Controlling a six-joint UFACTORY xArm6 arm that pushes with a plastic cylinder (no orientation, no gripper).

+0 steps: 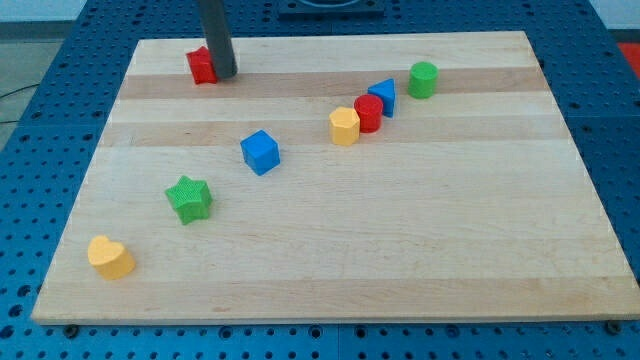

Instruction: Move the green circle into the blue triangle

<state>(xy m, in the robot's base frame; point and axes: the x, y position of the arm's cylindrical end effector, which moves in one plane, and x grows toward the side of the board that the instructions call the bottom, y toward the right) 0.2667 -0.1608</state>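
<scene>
nearest us sits a yellow heart [110,257] on the counter [400,270], while the green circle [423,79] waits just beside the blue triangle [384,96], untouched, the tool, a bare rod gripping nothing, tip [224,74] against the far red block [203,65].

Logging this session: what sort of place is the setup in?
Probably a lab test bench: a wooden board lies on a blue perforated table, with small coloured blocks such as the green circle and blue triangle.
</scene>
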